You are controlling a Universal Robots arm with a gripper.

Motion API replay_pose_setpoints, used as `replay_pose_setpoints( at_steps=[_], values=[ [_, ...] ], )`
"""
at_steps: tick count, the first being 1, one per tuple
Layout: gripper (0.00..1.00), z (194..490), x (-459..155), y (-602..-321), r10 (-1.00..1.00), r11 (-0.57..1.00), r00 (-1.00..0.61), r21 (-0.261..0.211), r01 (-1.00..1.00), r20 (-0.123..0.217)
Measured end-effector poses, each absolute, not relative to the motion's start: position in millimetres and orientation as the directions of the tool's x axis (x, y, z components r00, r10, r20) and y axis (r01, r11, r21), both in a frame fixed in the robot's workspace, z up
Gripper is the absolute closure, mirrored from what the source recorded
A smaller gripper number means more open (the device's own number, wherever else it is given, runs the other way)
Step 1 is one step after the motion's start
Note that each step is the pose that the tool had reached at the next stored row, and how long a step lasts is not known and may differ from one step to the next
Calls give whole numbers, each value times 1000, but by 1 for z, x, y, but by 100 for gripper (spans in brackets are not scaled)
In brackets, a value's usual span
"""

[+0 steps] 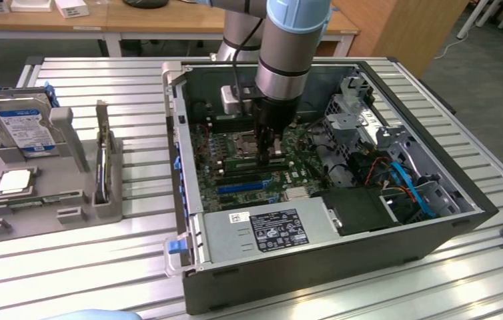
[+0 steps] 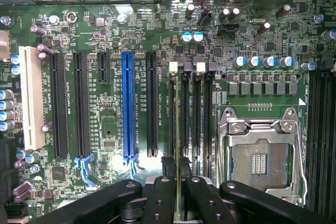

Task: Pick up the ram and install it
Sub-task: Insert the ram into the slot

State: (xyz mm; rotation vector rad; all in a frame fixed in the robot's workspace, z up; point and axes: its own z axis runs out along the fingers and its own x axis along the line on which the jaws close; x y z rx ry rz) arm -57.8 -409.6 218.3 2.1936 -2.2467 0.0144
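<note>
In the exterior view we see the arm reaching down into the open computer case point(image 1: 465, 200). The gripper point(image 1: 267, 150) sits low over the motherboard point(image 1: 233, 175).

In the wrist view the gripper point(image 2: 177, 170) is clamped on the ram point(image 2: 179, 129). The ram shows edge-on as a thin green line, lined up along the memory slots point(image 2: 200, 119) beside the processor socket point(image 2: 260, 153). We cannot tell whether it has seated.

We judge the stick light and stiff but easily damaged. It looks thin enough to flex or crack under sideways push. It seems best pinched on its flat faces near mid-length at the upper edge, away from the contact edge.
</note>
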Motion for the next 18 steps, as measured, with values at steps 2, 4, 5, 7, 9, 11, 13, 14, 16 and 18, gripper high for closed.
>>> replay_pose_setpoints(
  at_steps=[2, 4, 5, 7, 9, 11, 13, 14, 16, 18],
  values=[
    [86, 218, -58, -410, -1000, 14, -14, -5, -1000, 8],
    [86, 218, -58, -410, -1000, 8, -8, -5, -1000, 8],
    [86, 218, -58, -410, -1000, 7, -7, -5, -1000, 8],
    [86, 218, -58, -410, -1000, 7, -7, -5, -1000, 8],
    [86, 218, -58, -410, -1000, 7, -7, -5, -1000, 8],
    [86, 218, -58, -410, -1000, 7, -7, -5, -1000, 8],
    [86, 217, -58, -410, -1000, 7, -7, -5, -1000, 8],
    [86, 217, -58, -410, -1000, 7, -7, -5, -1000, 8],
    [86, 217, -58, -410, -1000, 7, -7, -5, -1000, 8],
    [86, 217, -58, -410, -1000, 7, -7, -5, -1000, 8]
  ],
)
